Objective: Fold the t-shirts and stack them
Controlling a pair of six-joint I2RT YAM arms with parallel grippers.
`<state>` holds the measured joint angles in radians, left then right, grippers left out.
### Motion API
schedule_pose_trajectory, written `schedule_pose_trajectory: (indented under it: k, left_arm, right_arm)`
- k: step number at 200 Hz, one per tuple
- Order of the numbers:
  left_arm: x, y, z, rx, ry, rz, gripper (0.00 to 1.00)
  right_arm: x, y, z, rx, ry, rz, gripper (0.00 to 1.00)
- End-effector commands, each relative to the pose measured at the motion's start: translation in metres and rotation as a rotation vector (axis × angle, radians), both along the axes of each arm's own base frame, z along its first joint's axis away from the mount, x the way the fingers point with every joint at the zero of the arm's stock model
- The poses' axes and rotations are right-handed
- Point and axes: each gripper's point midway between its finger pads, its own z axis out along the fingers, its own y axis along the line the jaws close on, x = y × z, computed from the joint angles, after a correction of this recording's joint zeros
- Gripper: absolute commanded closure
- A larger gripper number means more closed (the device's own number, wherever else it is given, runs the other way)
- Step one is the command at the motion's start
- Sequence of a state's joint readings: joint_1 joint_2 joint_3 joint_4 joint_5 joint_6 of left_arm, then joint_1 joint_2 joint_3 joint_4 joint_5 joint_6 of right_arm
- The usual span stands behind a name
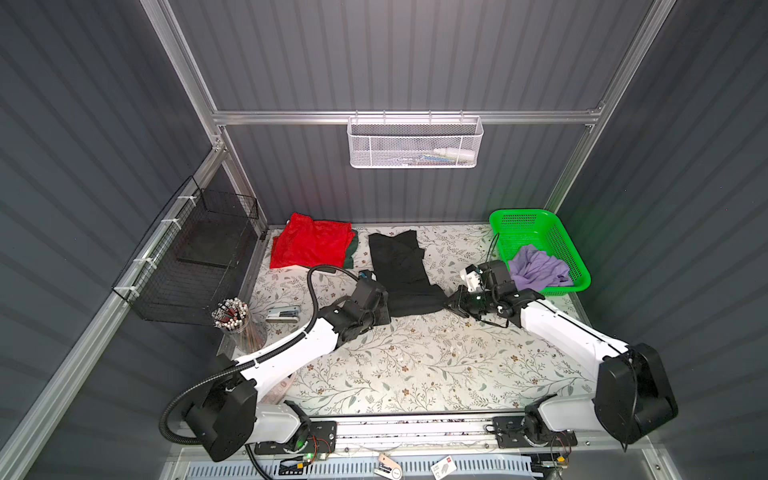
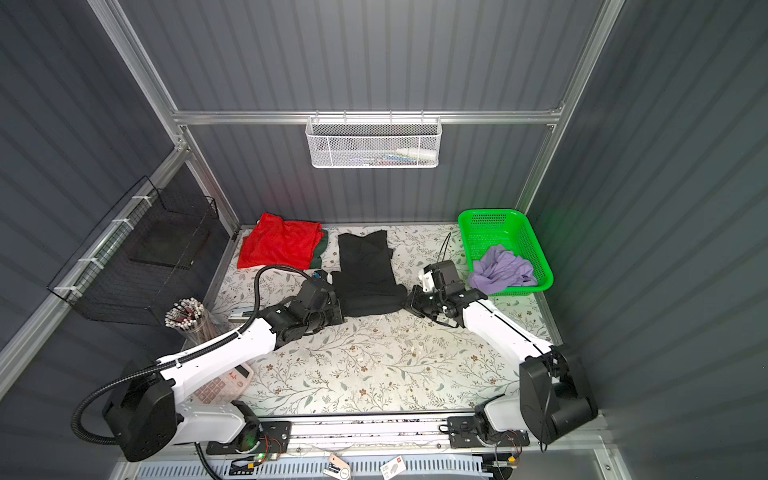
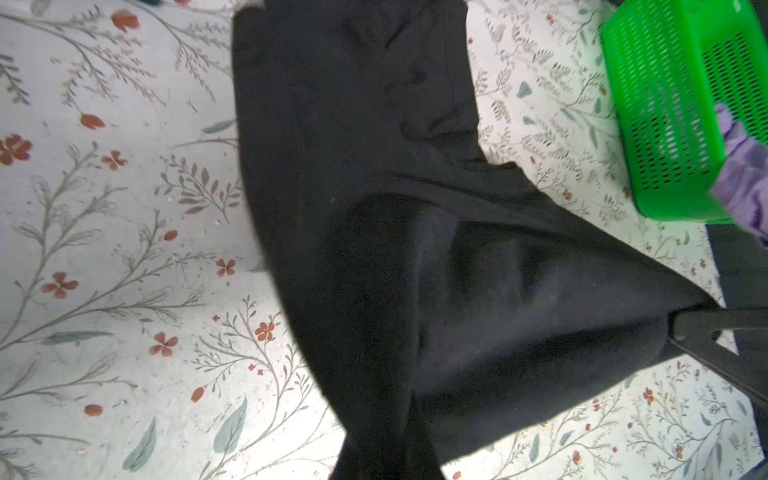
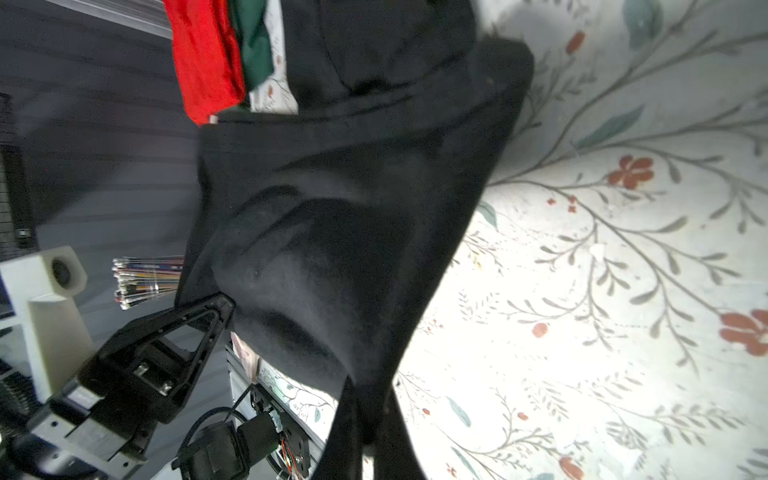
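Observation:
A black t-shirt (image 1: 399,266) lies in a long strip on the middle of the floral table (image 1: 415,365). Its near end is lifted and stretched between my two grippers. My left gripper (image 1: 385,315) is shut on the near left corner, its jaws pinching black cloth (image 3: 386,457). My right gripper (image 1: 451,305) is shut on the near right corner (image 4: 370,432). A folded red t-shirt (image 1: 309,245) rests at the back left on a dark green t-shirt (image 1: 351,251), of which only an edge shows. A crumpled lavender t-shirt (image 1: 536,268) hangs over the near rim of the green basket (image 1: 519,218).
A black wire basket (image 1: 187,257) hangs on the left wall. Below it stand a cup of pencils (image 1: 232,320) and a stapler (image 1: 282,313). A calculator (image 2: 220,384) lies under the left arm. A white mesh basket (image 1: 415,141) hangs on the back wall.

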<state>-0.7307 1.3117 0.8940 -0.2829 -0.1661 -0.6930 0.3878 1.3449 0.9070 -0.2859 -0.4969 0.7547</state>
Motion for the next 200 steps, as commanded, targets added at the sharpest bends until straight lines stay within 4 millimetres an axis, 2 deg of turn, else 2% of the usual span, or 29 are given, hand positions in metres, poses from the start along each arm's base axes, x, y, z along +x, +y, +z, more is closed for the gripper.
schedule_pose_trajectory:
  k: [1,16,38,89,134,137,146,179,200]
  left_arm:
    - [0.002,0.013,0.026,0.024,-0.073,0.025,1.0]
    - [0.003,0.016,0.032,0.019,-0.091,0.043,1.0]
    - [0.001,0.019,0.039,0.006,-0.098,0.056,1.0]
    - [-0.01,0.02,0.047,-0.084,-0.102,0.064,1.0]
    - [-0.018,0.028,0.058,-0.105,-0.125,0.074,1.0]
    - [-0.018,0.029,0.058,-0.107,-0.124,0.076,1.0]
    - [-0.02,0.029,0.059,-0.123,-0.125,0.078,1.0]
    - [-0.031,0.023,0.06,-0.179,-0.108,0.053,1.0]
    - [-0.042,0.01,0.07,-0.213,-0.117,0.014,1.0]
  right_arm:
    - [-0.002,-0.003,0.026,-0.022,-0.06,0.004,1.0]
    - [-0.001,-0.005,0.04,-0.041,-0.107,0.003,1.0]
    - [-0.009,-0.009,0.047,-0.102,-0.141,0.01,1.0]
    - [-0.018,-0.005,0.076,-0.089,-0.224,0.029,1.0]
    - [-0.024,-0.01,0.078,-0.108,-0.245,0.009,1.0]
    - [-0.028,-0.011,0.086,-0.096,-0.27,0.007,1.0]
    - [-0.031,-0.012,0.089,-0.094,-0.282,0.008,1.0]
    - [-0.041,-0.011,0.102,-0.084,-0.311,0.01,1.0]
    - [-0.051,-0.008,0.115,-0.077,-0.337,0.015,1.0]
